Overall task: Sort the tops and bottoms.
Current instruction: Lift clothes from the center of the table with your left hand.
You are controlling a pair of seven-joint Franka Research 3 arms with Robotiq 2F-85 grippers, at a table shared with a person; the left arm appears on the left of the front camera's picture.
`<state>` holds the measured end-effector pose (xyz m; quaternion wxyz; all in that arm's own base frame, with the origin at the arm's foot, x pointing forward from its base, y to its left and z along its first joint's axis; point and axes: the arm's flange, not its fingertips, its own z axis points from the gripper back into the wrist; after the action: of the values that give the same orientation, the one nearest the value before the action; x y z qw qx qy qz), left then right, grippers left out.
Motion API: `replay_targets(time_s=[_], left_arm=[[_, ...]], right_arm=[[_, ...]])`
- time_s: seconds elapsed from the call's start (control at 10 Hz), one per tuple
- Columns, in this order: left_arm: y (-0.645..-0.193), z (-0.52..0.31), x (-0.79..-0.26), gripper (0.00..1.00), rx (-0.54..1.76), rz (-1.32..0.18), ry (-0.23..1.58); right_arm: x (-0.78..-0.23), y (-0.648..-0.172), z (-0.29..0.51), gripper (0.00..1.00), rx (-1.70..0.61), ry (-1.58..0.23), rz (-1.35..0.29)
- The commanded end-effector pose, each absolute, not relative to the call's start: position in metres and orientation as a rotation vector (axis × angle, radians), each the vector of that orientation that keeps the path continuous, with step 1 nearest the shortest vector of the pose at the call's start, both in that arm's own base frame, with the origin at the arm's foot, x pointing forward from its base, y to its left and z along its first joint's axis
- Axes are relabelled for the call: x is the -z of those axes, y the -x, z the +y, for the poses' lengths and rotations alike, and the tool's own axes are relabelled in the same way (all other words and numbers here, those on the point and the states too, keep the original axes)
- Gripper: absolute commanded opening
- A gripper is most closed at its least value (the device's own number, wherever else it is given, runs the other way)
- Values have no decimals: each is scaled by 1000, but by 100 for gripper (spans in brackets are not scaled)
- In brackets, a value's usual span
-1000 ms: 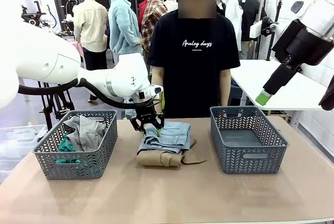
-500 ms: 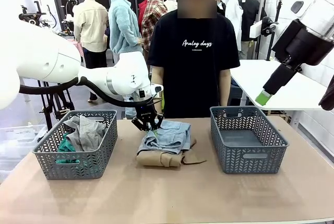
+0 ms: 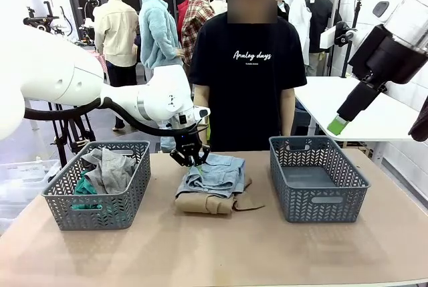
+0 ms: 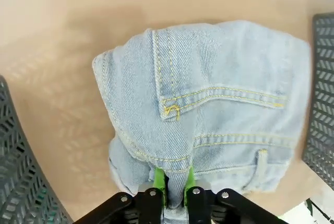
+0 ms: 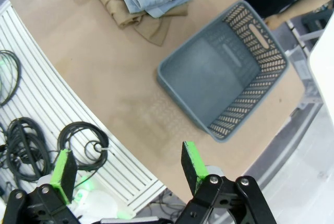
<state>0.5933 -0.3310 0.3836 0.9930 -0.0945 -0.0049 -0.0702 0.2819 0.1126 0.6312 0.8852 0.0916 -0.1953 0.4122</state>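
The bottoms (image 3: 217, 174), folded light blue denim, lie on a tan-beige top (image 3: 204, 203) at the table's middle. My left gripper (image 3: 194, 160) is down on the denim's back left corner and shut on it. In the left wrist view the green pads (image 4: 160, 180) pinch a fold of the bottoms (image 4: 219, 104). A grey top (image 3: 110, 165) and a teal-green top (image 3: 83, 186) lie in the left basket (image 3: 100, 210). My right gripper (image 3: 338, 125) hangs high at the right, open and holding nothing; the right wrist view shows its fingers (image 5: 192, 162) wide apart above the table.
An empty grey basket (image 3: 319, 201) stands right of the pile, seen from above as the basket (image 5: 250, 51) in the right wrist view. A person in a black T-shirt (image 3: 249, 73) stands behind the table's far edge. Bare tabletop (image 3: 221, 253) stretches along the front.
My left gripper's fingers have closed on the denim's corner, bunching the fabric slightly. The right arm has stayed still.
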Motion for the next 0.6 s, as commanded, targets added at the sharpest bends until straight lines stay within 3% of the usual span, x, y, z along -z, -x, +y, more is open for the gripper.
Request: replay_targets(time_s=[0.0,0.3,0.5], left_arm=[[-570,-333,-430,0,179,-137,234],[-532,-337,-496,0,245,-395,177],[-526,-341,-514,0,256,-470,164]], right_arm=[[-634,-283,113,100,-859,-178,-387],[-634,-283,113,100,-859,-178,-387],[-634,-283,113,100,-859,-178,-387]])
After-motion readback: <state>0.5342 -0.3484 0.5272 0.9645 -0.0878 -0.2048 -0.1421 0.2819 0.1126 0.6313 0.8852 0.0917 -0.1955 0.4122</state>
